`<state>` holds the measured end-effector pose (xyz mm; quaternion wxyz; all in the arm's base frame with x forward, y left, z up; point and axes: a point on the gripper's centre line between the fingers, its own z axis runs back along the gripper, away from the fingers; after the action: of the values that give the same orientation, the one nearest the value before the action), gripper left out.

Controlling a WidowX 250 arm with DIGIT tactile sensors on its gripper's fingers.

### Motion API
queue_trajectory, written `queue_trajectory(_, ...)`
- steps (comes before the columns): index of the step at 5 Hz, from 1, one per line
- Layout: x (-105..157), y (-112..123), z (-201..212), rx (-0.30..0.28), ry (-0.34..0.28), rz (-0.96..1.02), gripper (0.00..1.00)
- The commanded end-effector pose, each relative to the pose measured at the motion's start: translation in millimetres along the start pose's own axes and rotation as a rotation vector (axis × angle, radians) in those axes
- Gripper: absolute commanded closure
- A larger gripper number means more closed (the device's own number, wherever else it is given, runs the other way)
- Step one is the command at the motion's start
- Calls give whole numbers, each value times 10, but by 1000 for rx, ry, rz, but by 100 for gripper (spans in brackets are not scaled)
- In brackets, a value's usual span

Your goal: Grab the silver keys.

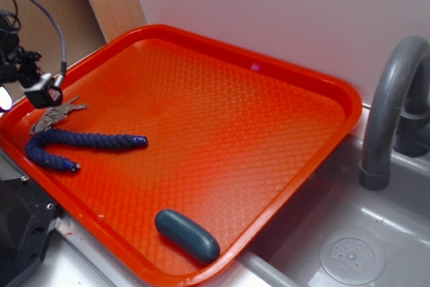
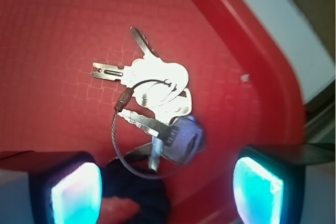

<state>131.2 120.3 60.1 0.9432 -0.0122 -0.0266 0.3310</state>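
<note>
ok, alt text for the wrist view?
A bunch of silver keys on a wire loop lies on the red tray, centred above the open gripper, whose two fingertips glow cyan at the bottom corners. The bend of a dark-blue rope shows between them, just below the keys.

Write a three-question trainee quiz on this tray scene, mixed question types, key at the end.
1. True or false: the gripper is already shut on the silver keys.
2. Which lies nearest the keys? A) blue rope B) teal capsule C) grey faucet
3. Fill in: everything sits on an orange ____.

Key: 1 false, jaws open above the keys; 2 A; 3 tray.
</note>
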Motion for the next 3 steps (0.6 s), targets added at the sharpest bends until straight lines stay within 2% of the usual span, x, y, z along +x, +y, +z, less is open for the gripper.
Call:
queue_trajectory(1, 91, -187, -196, 85, -61, -73, 0)
queue_trajectory(2, 247, -205, -351, 138, -87, -97, 20)
queue_trajectory(3, 297, -150, -397, 169, -106, -112, 100)
